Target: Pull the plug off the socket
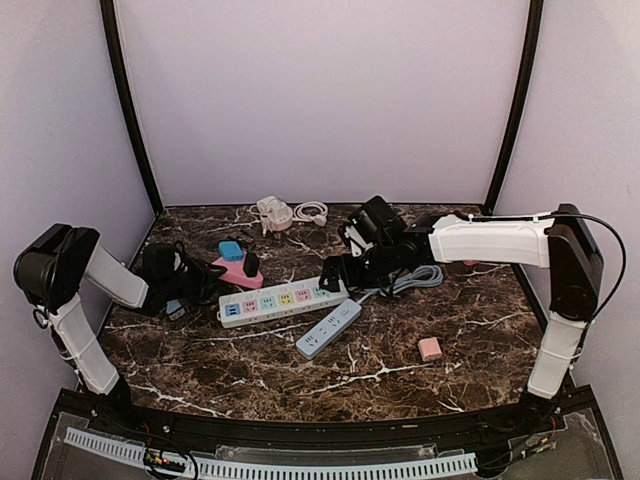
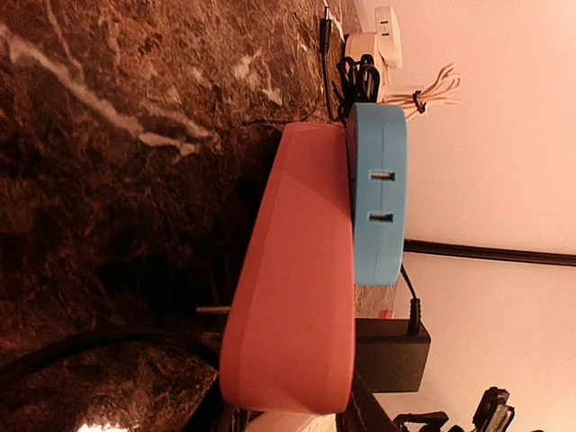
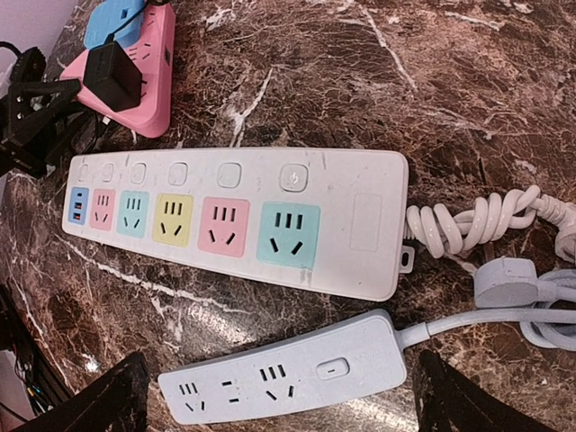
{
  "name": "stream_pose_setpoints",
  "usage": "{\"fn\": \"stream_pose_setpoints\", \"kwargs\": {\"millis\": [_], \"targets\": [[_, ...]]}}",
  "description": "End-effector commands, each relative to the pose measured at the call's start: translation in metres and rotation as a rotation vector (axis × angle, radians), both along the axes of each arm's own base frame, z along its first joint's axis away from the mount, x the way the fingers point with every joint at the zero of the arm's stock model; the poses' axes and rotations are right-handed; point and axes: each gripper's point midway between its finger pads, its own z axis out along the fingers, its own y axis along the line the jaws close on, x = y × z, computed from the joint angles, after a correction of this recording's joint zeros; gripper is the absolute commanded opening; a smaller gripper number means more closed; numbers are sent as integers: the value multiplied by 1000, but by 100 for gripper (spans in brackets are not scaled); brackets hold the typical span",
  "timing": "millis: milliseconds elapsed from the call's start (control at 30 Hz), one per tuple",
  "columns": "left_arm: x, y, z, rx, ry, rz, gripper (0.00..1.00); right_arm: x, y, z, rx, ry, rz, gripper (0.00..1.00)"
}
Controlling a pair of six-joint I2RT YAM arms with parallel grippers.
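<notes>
Lining up on the black plug (image 1: 251, 263) in the pink socket (image 1: 236, 277)

Holds the left end effector (image 1: 178, 285) just beside the socket's left end, probably to brace it; apparently pinching that end. Hovers the right end effector (image 1: 335, 274) above the white power strip (image 1: 283, 301), fingers spread wide, apparently free for the pull. Shows the plug at the tabletop's (image 1: 400, 375) left rear, prongs down into the socket, long axis roughly upright.
</notes>
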Motion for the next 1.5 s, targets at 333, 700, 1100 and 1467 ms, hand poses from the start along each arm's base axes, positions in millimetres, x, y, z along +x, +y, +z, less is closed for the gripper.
{"fn": "stream_pose_setpoints", "kwargs": {"millis": [333, 700, 1100, 1467], "targets": [[-93, -68, -41, 42, 158, -273, 19, -8, 0, -15, -20, 8, 33, 99], [-99, -23, -8, 411, 194, -220, 58, -12, 39, 5, -6, -11, 93, 99], [-95, -23, 49, 488, 51, -295, 58, -10, 92, 12, -6, -26, 140, 96], [-70, -42, 45, 495, 34, -367, 52, 4, 127, -5, -56, -40, 150, 81]]}}
